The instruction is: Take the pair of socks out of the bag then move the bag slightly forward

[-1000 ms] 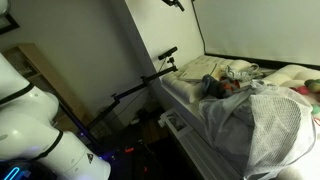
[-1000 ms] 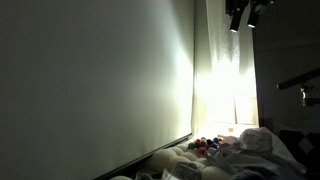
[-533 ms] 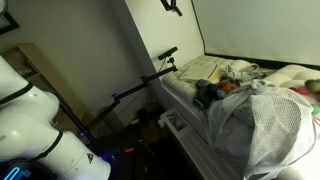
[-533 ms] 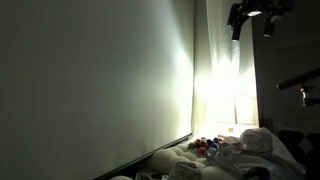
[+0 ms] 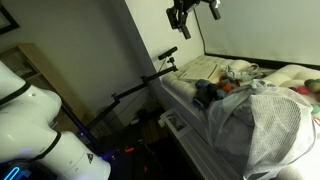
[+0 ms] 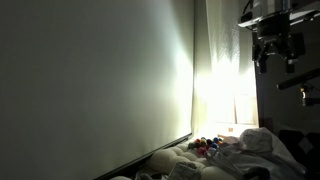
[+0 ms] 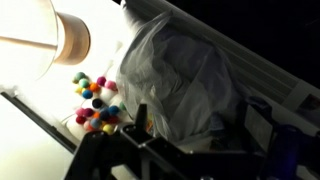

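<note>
- Gripper (image 6: 276,62) is hanging overhead, fingers spread.
- Dark socks (image 5: 205,93) are lying at the white bag's (image 5: 262,125) ten o'clock.
- In the wrist view, colourful pom-poms (image 7: 95,103) are sitting at its nine o'clock.

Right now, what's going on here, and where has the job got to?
The gripper hangs high above the bed, open and holding nothing. The translucent plastic bag sits bunched up on the bed. A dark bundle, possibly the socks, lies on the bed beside the bag, outside it. Nothing touches the bag, so moving it forward looks not yet done.
</note>
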`<act>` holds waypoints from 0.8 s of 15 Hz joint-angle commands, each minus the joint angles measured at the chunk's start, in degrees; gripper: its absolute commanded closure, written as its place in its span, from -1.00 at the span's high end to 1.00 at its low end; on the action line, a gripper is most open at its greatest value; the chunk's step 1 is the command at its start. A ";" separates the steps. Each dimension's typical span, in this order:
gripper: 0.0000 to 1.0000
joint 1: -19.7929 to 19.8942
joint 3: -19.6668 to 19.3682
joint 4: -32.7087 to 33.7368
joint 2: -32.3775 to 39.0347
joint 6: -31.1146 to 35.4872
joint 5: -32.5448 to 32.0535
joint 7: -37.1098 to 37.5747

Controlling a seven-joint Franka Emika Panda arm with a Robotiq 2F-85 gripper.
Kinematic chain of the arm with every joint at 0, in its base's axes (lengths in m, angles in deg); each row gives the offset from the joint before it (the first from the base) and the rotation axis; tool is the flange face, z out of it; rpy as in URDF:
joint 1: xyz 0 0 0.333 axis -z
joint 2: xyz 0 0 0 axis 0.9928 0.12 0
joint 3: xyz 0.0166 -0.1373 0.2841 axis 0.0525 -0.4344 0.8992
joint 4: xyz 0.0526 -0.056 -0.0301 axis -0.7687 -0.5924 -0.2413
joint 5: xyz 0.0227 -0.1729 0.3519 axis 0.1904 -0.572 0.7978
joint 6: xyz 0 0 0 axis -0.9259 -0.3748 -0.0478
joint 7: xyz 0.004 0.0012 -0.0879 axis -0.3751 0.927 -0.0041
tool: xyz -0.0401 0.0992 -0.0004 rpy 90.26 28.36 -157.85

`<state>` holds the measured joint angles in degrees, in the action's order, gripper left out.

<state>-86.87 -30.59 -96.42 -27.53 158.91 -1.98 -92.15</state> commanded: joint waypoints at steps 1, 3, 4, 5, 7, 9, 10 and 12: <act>1.00 1.38 -1.07 -3.58 -0.35 -1.30 -0.28 2.24; 1.00 2.24 -1.84 -5.03 0.43 0.26 -1.50 5.94; 1.00 2.77 -2.25 -5.46 1.08 1.56 -1.16 7.30; 1.00 3.17 -2.60 -5.71 1.87 3.33 -1.38 10.29; 1.00 3.83 -3.33 -5.71 4.15 7.43 -0.94 13.05; 1.00 4.52 -3.91 -5.75 6.46 11.47 -0.35 15.31; 1.00 4.77 -4.17 -5.65 7.84 13.35 -0.92 16.22; 1.00 5.12 -4.73 -5.43 10.40 17.08 -1.34 18.00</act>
<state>-82.20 -34.74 -102.08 -19.90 171.49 -2.21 -77.60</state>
